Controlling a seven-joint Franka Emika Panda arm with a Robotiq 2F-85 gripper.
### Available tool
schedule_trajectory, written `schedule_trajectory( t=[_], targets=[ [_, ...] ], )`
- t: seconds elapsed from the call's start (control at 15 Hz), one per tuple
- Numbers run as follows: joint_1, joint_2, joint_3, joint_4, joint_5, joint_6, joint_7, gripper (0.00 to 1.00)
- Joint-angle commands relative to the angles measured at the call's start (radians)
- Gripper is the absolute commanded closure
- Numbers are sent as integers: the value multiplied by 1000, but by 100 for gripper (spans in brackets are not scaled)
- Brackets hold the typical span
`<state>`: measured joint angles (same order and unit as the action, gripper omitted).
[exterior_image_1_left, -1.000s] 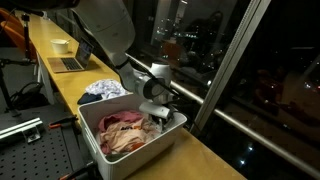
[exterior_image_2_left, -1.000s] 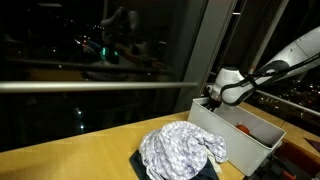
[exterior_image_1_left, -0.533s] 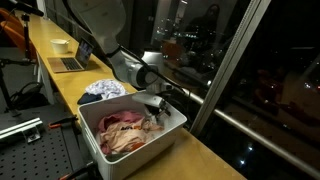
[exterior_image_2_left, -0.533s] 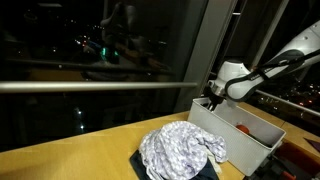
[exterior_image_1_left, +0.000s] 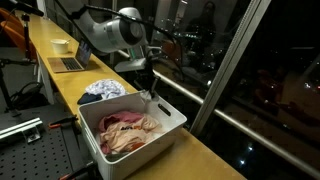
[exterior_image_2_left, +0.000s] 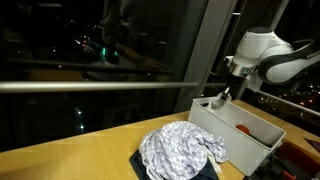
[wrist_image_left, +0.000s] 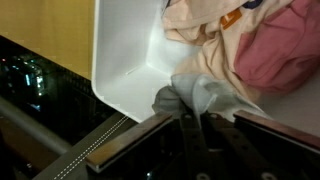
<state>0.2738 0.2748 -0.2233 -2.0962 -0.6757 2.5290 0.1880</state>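
Dark window (exterior_image_1_left: 255, 60) behind the wooden surface (exterior_image_1_left: 195, 152); the pincer (exterior_image_1_left: 147, 90) hung clamped on a pale cloth (wrist_image_left: 200, 95) above the white bin (exterior_image_1_left: 172, 108).

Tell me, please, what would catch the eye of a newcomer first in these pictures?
The tool holds a pale cloth above a corner of the white bin, which is full of pink and beige clothes. Beside the bin, a patterned cloth lies heaped on the wooden table.
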Motion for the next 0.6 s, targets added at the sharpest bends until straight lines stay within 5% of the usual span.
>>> schedule_trajectory(
  t=[0.0, 0.27, 0.53],
  targets=[
    [-11, -210, 121, -88, -32, -153, 37, 99],
    [-9, -309, 299, -54, 255, -248, -103, 99],
    [-7, -342, 385, -38, 553, -224, -266, 99]
  ],
)
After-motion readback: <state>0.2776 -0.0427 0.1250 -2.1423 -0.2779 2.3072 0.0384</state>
